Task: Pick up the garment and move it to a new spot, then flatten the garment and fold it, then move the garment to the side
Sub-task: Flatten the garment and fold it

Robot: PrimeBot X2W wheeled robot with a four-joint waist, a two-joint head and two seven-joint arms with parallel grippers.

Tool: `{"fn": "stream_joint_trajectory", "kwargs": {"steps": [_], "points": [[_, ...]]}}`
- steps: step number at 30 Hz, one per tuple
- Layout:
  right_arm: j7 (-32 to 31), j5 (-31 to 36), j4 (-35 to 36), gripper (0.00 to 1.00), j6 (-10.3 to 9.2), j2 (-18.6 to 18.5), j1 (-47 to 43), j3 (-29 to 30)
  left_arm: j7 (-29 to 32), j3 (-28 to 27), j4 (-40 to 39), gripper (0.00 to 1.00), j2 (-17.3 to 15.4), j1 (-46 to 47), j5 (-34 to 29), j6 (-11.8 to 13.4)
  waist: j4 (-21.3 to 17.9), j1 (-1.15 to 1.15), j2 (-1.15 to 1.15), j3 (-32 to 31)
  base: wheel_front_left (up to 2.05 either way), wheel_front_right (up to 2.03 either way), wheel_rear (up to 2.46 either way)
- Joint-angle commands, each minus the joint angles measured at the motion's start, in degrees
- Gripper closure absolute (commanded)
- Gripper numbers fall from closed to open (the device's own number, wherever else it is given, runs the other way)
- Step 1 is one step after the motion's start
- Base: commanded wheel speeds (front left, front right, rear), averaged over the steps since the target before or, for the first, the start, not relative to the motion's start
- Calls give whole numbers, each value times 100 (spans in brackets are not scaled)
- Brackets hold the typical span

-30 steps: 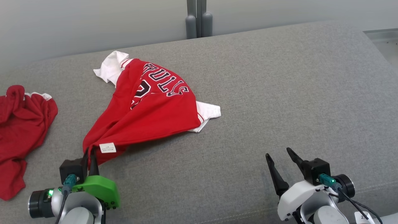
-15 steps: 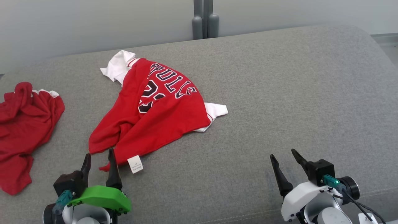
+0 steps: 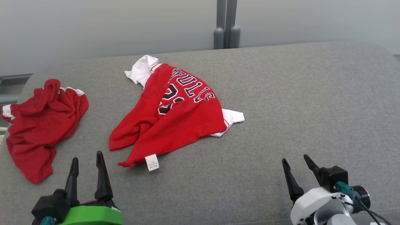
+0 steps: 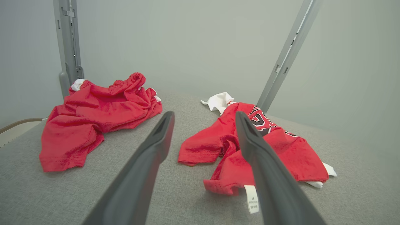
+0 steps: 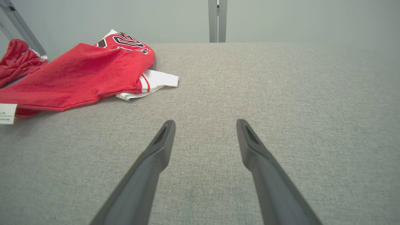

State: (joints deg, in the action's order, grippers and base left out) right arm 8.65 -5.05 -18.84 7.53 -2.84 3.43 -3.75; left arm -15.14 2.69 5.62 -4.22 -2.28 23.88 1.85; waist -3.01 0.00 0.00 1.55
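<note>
The left hand [image 3: 87, 156] has its two dark fingers spread apart and holds nothing. It sits just short of the jersey's [image 3: 181, 122] near corner, without touching the cloth. In the left wrist view the left hand's [image 4: 203, 114] right finger crosses in front of the jersey's [image 4: 281, 150] crumpled hem. A white label [image 3: 152, 162] hangs from that near corner and lies on the grey cushion [image 3: 297, 93].

The right hand [image 3: 295, 158] is likewise open and empty. It is well to the right of the jersey, over bare cushion, with its fingers pointing toward the far edge.

The jersey lies loose on the cushion, left of the middle. It is red with black, white-edged lettering across its upper part, and it is rumpled and partly doubled over on its left side. One white sleeve [image 3: 142, 68] sticks out at its far end, and another white sleeve [image 3: 232, 117] peeks from under its right edge.

Left of the jersey and apart from it, a second red garment [image 3: 43, 125] lies bunched near the cushion's left edge. Beyond the jersey, past the cushion's far edge, two grey posts [image 3: 226, 31] stand against a pale wall [image 3: 93, 28].
</note>
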Motion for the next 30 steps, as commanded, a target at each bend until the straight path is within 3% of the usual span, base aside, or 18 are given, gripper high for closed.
{"fn": "stream_joint_trajectory", "kwargs": {"steps": [1, 11, 21, 30], "points": [[84, -26, -34, 0, -8, -8, -91, 37, 0, -72, -56, 0, 38, -152, -199, -169, 144, 0, 0, -119, 0, 0, 0], [469, 92, -72, 0, -8, -10, -188, 151, 0, -65, 64, 0, 102, -619, -834, -722, 368, 0, 0, -272, 0, 0, 0], [499, 114, -116, 0, -8, -10, -180, 233, -1, -213, 183, 0, 125, -631, -1005, -833, 574, 0, 0, -264, 0, 0, 0], [-98, 322, -639, 0, -8, -11, 690, 432, -1, -15, 254, 0, 131, -442, -967, -875, 664, 0, 0, -35, 0, 0, 0]]}}
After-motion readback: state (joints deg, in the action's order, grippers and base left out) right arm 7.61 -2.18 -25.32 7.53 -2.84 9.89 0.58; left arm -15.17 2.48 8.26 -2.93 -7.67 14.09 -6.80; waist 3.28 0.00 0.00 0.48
